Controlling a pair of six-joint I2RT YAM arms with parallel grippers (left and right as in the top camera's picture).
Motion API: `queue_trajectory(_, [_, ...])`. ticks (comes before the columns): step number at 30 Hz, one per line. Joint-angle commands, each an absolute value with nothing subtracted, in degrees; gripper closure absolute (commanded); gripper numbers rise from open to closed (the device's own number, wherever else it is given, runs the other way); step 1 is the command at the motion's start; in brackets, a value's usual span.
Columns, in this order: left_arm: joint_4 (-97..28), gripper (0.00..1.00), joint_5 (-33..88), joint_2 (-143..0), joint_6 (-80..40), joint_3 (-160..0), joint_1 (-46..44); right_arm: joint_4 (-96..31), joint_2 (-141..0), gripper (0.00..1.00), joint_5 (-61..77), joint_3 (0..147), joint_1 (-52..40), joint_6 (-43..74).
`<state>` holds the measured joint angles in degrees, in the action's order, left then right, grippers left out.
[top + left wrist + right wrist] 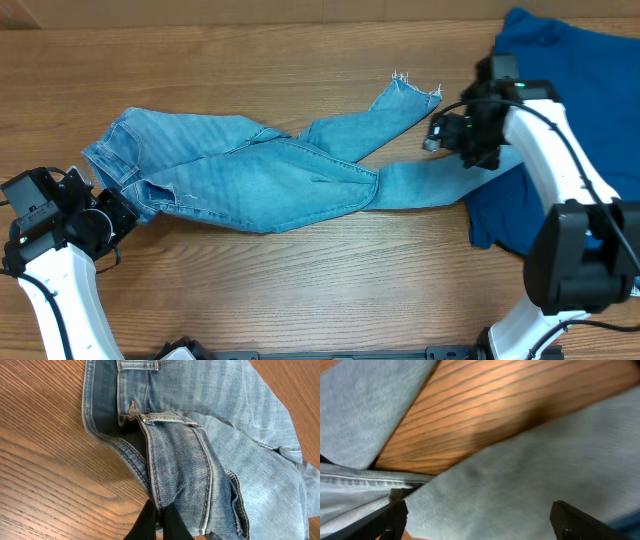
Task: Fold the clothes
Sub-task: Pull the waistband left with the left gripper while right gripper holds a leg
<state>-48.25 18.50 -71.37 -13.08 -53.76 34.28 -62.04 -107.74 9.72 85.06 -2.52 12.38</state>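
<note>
The light-wash jeans (250, 170) lie across the table's middle, waist at the left, legs crossing toward the right. One frayed hem (412, 88) lies at the upper right; the other leg runs right, under my right gripper (462, 160). My left gripper (122, 212) is shut on the waistband edge (165, 460) at the jeans' left end, fingers (157, 522) pinching the denim seam. My right gripper (480, 520) is open, its fingers spread wide just over the lower leg's denim (520, 470).
A large dark royal-blue garment (570, 90) lies at the right, under and behind my right arm. Bare wood table (330, 280) spreads in front of the jeans and along the back.
</note>
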Motion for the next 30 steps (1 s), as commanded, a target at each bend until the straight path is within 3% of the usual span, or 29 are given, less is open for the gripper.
queue_trajectory(1, [-48.2,0.96,19.6,-71.6,-12.0,-55.4,34.9,-61.8,-109.7,0.04,3.8,85.1,-5.1,14.7])
queue_trajectory(10, [-48.2,0.96,20.3,-71.6,-12.0,-55.4,34.8,-58.4,-119.1,0.04,1.3,85.1,-5.2,19.6])
queue_trajectory(12, [-48.2,0.95,21.3,-71.6,-12.0,-55.4,34.8,-57.8,-119.7,0.11,1.3,85.1,-5.2,19.6])
queue_trajectory(14, [-48.2,0.95,21.3,-71.6,-12.0,-55.4,34.8,-57.5,-119.7,0.4,1.3,85.1,-5.2,19.6])
queue_trajectory(15, [-48.2,0.95,21.3,-71.6,-12.0,-55.4,34.8,-57.7,-119.7,0.68,1.3,85.1,-5.2,19.6])
queue_trajectory(17, [-48.2,0.95,21.3,-71.6,-12.0,-55.4,34.8,-57.9,-119.7,0.94,1.3,85.1,-5.2,19.6])
queue_trajectory(30, [-47.5,0.95,18.2,-71.6,-12.0,-55.4,34.9,-67.7,-110.3,0.96,-2.3,98.0,-5.0,19.4])
